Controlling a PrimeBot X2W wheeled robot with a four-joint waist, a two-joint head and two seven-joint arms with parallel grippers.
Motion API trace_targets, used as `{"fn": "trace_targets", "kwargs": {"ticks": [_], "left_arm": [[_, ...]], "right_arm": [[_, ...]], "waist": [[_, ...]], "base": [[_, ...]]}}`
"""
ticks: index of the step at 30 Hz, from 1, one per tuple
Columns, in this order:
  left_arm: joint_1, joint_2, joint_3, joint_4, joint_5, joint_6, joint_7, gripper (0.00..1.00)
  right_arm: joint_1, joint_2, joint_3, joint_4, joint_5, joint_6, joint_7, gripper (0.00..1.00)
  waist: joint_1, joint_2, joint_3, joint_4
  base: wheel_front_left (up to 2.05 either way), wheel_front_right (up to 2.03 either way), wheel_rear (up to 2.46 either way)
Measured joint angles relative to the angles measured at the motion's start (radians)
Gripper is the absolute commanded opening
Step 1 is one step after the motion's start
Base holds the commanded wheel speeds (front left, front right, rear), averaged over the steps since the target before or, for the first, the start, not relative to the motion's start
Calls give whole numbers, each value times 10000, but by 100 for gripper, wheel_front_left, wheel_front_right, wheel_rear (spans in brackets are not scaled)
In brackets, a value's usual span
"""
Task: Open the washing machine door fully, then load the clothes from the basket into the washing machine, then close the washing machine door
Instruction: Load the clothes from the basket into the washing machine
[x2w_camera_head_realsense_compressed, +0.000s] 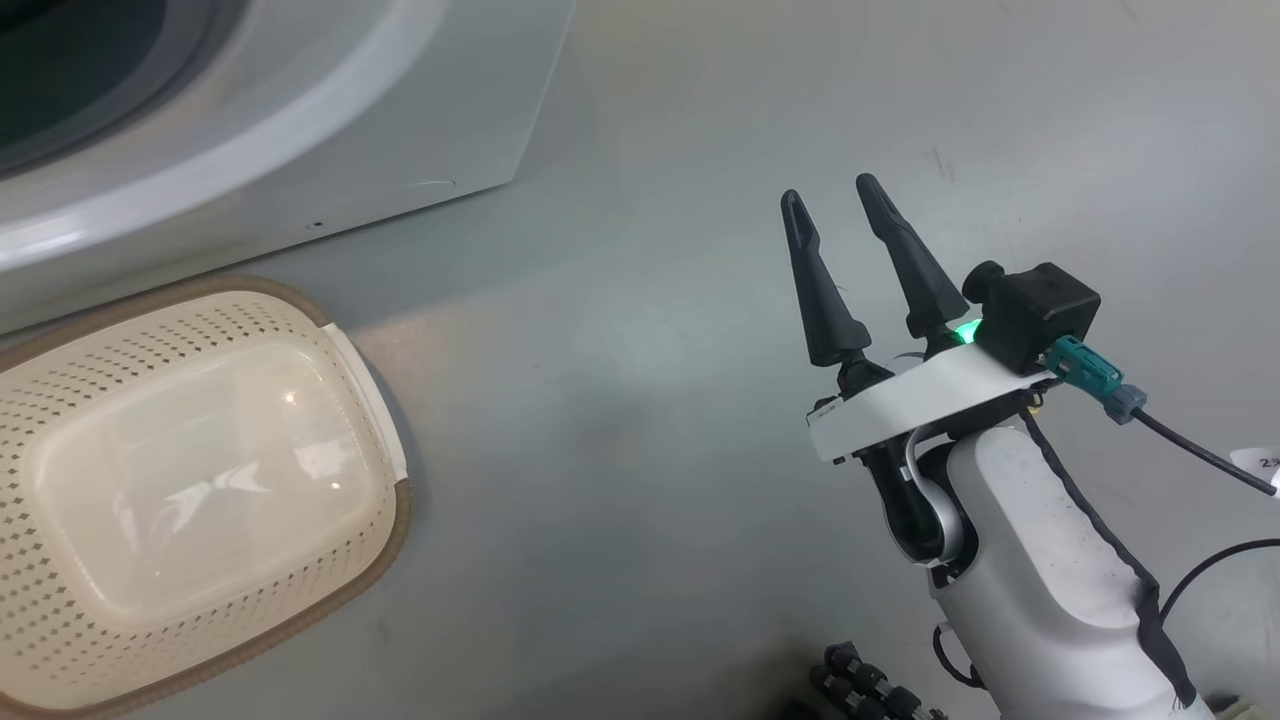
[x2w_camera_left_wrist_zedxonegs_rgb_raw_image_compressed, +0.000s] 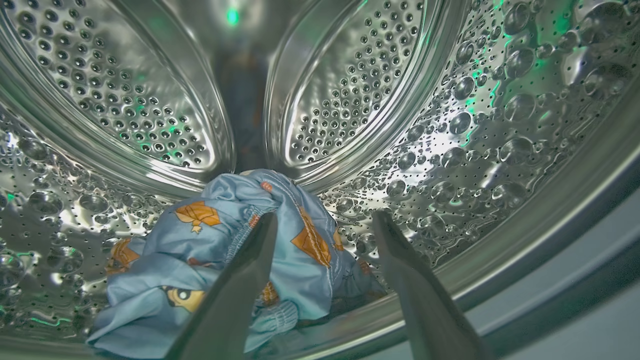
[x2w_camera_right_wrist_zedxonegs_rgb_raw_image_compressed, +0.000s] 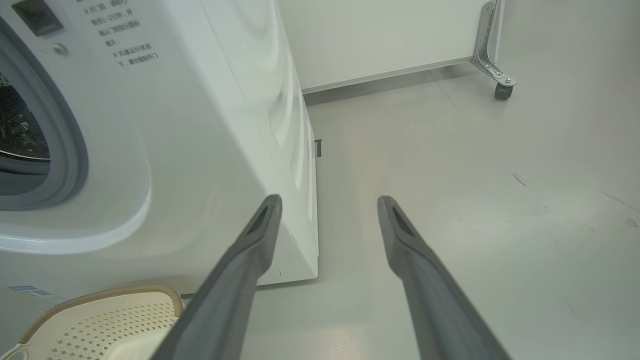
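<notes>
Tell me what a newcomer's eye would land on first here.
In the left wrist view, the light blue cartoon-print clothes lie crumpled at the bottom of the shiny perforated steel drum, with the left gripper open over them. In the head view, the cream basket sits empty at the foot of the white washing machine, and the right gripper hovers open above the grey floor.

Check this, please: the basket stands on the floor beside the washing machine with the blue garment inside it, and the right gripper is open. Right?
Not the garment: the left wrist view shows it lying in the steel drum of the washing machine, not in the basket. The basket does stand on the floor beside the machine, and the right gripper is open.
</notes>
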Motion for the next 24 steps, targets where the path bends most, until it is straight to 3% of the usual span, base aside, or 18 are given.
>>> {"fn": "trace_targets", "kwargs": {"ticks": [11,24], "left_arm": [[1027,-581,-148,142,-102,-13,-441,100],[2197,-878,-109,-157,-382,-58,-579,100]], "right_arm": [[-1,-6,-389,247,-242,17,0,100],[-1,-21,-719,535,-516,203,0,100]], "waist": [[0,0,-670,627],[-1,0,-1479,1407]], "base": [[0,0,0],[0,0,0]]}}
